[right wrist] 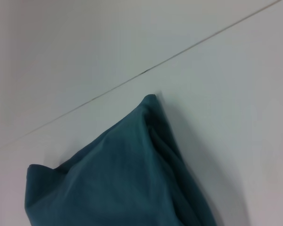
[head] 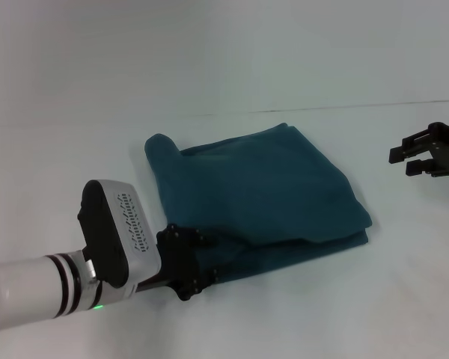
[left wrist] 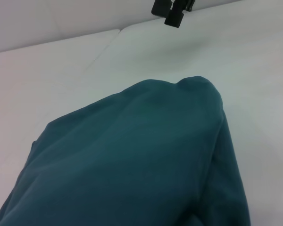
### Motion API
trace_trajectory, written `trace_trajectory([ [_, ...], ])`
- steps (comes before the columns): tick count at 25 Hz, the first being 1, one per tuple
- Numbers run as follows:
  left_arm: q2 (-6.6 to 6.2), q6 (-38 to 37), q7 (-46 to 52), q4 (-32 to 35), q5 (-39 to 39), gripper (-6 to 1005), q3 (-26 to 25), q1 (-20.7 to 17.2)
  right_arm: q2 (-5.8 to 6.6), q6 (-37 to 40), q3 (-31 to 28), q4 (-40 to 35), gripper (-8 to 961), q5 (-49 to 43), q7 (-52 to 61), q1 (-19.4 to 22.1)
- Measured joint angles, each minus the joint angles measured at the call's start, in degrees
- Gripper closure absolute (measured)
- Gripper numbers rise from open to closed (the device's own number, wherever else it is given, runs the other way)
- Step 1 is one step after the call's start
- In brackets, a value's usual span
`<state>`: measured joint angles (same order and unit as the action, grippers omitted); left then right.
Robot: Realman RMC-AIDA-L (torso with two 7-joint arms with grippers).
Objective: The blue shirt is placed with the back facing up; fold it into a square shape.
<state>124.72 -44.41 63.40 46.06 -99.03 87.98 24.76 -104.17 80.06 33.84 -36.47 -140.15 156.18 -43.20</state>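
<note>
The shirt (head: pixel 258 194) lies mid-table (head: pixel 299 314), already folded into a rough, layered rectangle, with one lumpy corner at 10 o'clock; it is soft, light and limp, likely to sag and slide off itself, so I would take it by a doubled edge; the left gripper (head: pixel 188 262) sits at its 7 o'clock corner, and whether it pinches cloth I cannot tell; the right gripper (head: pixel 419 157) hovers spread and empty at 3 o'clock, well apart.

Plain teal-blue shirt (head: pixel 262 191); black left gripper (head: pixel 197 263); white table (head: pixel 97 112).
</note>
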Motion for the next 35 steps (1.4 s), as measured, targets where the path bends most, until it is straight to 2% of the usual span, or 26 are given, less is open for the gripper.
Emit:
trace_trajectory([
  [1, 0.0, 0.0, -0.2, 0.0, 0.0, 518, 0.1, 0.0, 0.01, 0.0, 0.0, 0.0, 507, 0.0, 0.0, 0.0],
  [6, 0.0, 0.2, -2.1, 0.2, 0.3, 581, 0.3, -0.2, 0.1, 0.1, 0.0, 0.0, 507, 0.1, 0.0, 0.2],
  [12, 0.0, 1.3, -3.6, 0.3, 0.8, 579, 0.6, -0.4, 0.19, 0.1, 0.0, 0.1, 507, 0.1, 0.0, 0.2],
  [18, 0.0, 5.3, -5.0, 0.1, 2.9, 578, 3.5, -0.5, 0.2, 0.0, 0.0, 0.2, 507, 0.1, 0.0, 0.2],
  [25, 0.0, 5.5, -4.5, 0.3, 3.5, 576, 3.8, -0.5, 0.2, 0.1, 0.0, 0.3, 507, 0.1, 0.0, 0.3],
  [31, 0.0, 5.6, -1.9, 1.0, 3.1, 644, 3.5, -0.6, 0.2, 0.1, 0.0, 0.3, 507, 0.1, 0.0, 0.3],
  [35, 0.0, 5.6, -1.9, 1.0, 3.1, 846, 3.5, -0.6, 0.2, 0.1, 0.0, 0.3, 507, 0.1, 0.0, 0.2],
])
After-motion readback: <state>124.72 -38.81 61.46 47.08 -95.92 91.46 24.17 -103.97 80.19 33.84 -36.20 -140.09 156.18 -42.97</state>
